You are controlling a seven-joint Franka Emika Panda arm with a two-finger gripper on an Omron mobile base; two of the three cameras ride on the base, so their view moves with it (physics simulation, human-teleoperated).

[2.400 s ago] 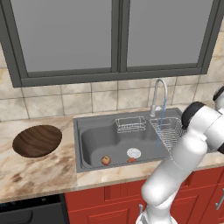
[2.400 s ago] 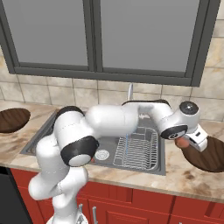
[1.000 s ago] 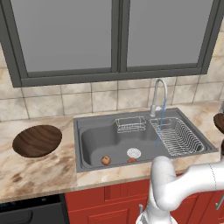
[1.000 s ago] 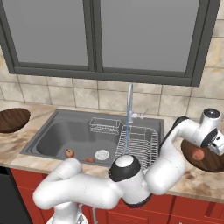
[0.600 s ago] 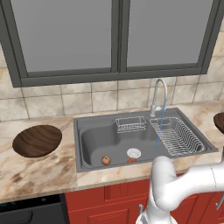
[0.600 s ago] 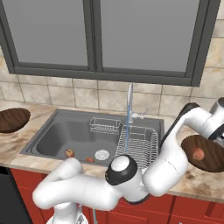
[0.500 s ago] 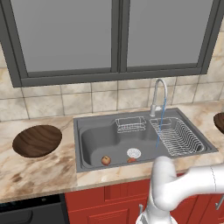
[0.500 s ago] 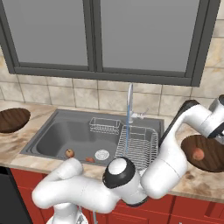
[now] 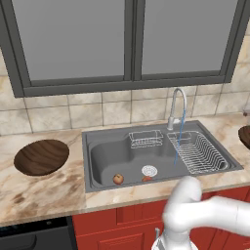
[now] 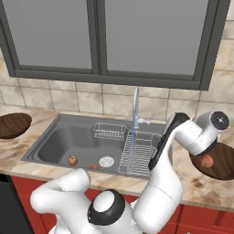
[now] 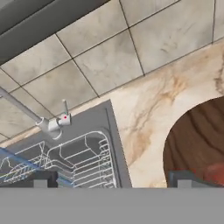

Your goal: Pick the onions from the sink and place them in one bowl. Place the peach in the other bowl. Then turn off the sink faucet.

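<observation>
My gripper (image 11: 112,178) is open, with its two fingertips wide apart and nothing between them. It hangs just above the right-hand wooden bowl (image 10: 223,170), which holds one reddish-orange onion (image 10: 207,160). That bowl (image 11: 197,140) and a red sliver of the onion (image 11: 217,171) sit at the hand view's lower right. In the grey sink (image 9: 105,158) lie a small reddish onion (image 9: 147,178) and a rounder orange-red peach (image 9: 118,179), both near the white drain. The other wooden bowl (image 9: 41,156) stands bare on the left counter. Water runs from the chrome faucet (image 9: 177,105).
A wire dish rack (image 9: 197,151) fills the sink's right side and a small wire caddy (image 9: 145,138) hangs at its back. The faucet lever (image 11: 64,114) stands by the rack's corner. Tiled wall and a window rise behind the marble counter (image 9: 39,193).
The arm carried an onion to the right bowl, let it go there, and the open gripper has since lifted a little and turned. The two things in the sink have not moved.
</observation>
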